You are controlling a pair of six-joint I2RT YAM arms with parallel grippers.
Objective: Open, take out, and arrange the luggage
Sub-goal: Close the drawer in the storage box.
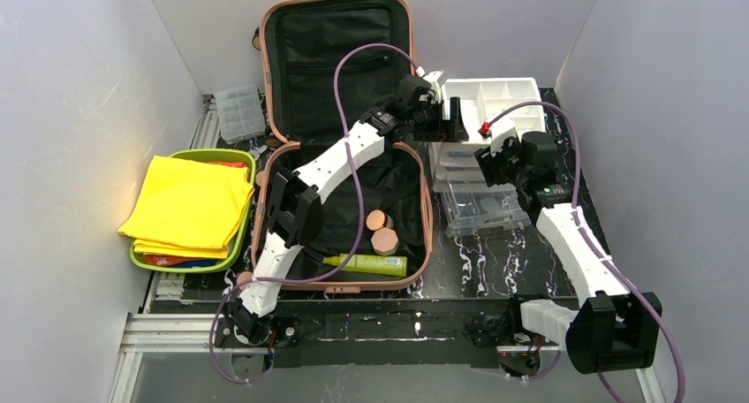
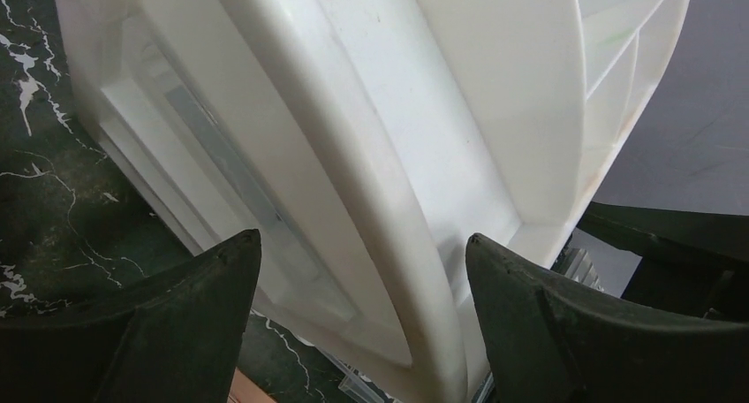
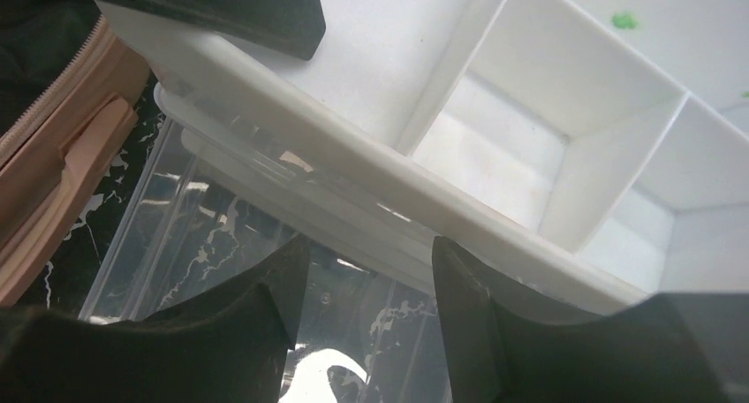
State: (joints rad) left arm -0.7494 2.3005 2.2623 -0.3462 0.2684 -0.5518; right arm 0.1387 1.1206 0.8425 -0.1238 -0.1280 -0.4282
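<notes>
Our left gripper [image 2: 358, 244] stands spread astride the white organizer's [image 2: 424, 111] wall, and our right gripper [image 3: 362, 253] is spread at its rim, neither pinching. The suitcase [image 1: 305, 85] lies open just left. One uneven nudge could tip the organizer off the clear drawers [image 1: 481, 204].

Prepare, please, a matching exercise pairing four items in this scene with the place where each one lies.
Items:
1. folded yellow cloth
2. yellow-green plastic bottle
3. white plastic divided organizer
4. small clear plastic box

Places:
A. on top of the clear plastic drawers
B. in the lime-green plastic tray
C. behind that tray, beside the open lid of the salmon-pink hard-shell suitcase
D. in that suitcase's near half

Pairs: 1-B, 2-D, 3-A, 4-C
</notes>
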